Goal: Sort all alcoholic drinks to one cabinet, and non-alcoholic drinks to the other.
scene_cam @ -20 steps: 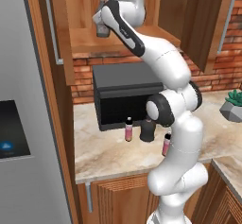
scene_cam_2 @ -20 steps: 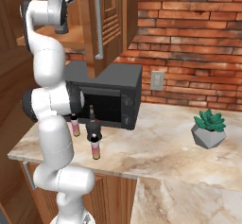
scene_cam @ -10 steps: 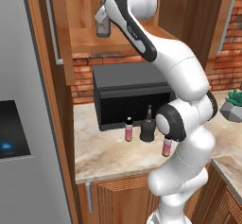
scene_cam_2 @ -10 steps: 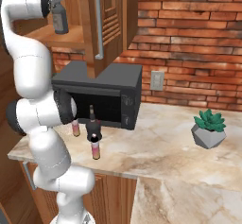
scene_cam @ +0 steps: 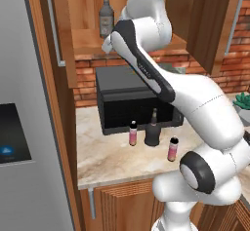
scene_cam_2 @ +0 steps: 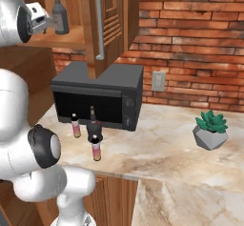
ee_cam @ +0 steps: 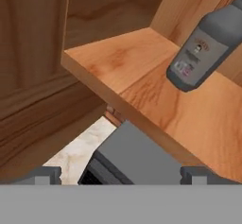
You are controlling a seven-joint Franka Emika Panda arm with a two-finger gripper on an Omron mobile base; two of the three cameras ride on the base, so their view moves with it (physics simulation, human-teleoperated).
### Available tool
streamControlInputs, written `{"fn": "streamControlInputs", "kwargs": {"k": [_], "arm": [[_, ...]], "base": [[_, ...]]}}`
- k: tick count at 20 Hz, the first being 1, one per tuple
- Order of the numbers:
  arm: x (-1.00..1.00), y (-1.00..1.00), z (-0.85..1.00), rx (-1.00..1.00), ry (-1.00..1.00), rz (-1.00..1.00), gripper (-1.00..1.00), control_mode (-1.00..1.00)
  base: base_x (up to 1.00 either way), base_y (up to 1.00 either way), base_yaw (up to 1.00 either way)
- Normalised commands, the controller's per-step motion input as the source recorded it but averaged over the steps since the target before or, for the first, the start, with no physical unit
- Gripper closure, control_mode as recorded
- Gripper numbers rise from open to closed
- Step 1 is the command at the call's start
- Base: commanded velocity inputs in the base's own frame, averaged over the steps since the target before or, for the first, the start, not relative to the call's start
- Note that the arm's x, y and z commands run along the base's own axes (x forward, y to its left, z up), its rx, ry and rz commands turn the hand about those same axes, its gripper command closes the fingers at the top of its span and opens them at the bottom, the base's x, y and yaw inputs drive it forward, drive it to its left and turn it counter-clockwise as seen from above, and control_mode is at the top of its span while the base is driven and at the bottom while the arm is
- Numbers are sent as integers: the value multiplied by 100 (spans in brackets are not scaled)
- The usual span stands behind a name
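The clear-grey liquor bottle (scene_cam: 106, 16) with a red cap stands upright on the shelf floor (scene_cam: 87, 44) of an open light-wood wall cabinet. In the right base view the same bottle (scene_cam_2: 59, 13) is at the top left. My gripper (scene_cam: 107, 45) hangs just below and in front of it, open and holding nothing. In the hand view the bottle (ee_cam: 203, 48) is at the upper right on the shelf (ee_cam: 142, 81), clear of my gripper (ee_cam: 120, 175). On the counter before the microwave stand the dark round-bellied bottle (scene_cam: 152, 131) and two small pink bottles (scene_cam: 133, 133) (scene_cam: 172, 149).
A black microwave (scene_cam: 128, 96) sits under the cabinet. The cabinet door (scene_cam_2: 109, 20) with its silver bar handle (scene_cam_2: 99, 20) hangs open to the right. A grey fridge (scene_cam: 22, 127) fills the left side. A potted plant (scene_cam_2: 209, 130) stands far right on the marble counter (scene_cam_2: 162, 148).
My hand has drawn back and down from the red-capped bottle, which stays on the shelf. The elbow has swung out to the right. The jaws stayed open.
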Motion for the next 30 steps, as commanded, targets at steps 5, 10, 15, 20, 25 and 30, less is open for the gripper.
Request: {"fn": "streamControlInputs", "kwargs": {"k": [5,10,15,20,25,30], "arm": [[-100,-9,-53,0,6,-11,-100,-100],[-85,-46,-78,0,10,-12,-100,-100],[-20,-72,-74,2,19,-19,-100,-100],[0,-55,-84,5,18,-18,-100,-100],[25,-43,-81,7,9,-14,-100,-100],[33,-42,-72,4,5,-12,-100,-100]], "base": [[0,0,0],[0,0,0],[0,0,0],[0,0,0],[0,0,0],[0,0,0]]}}
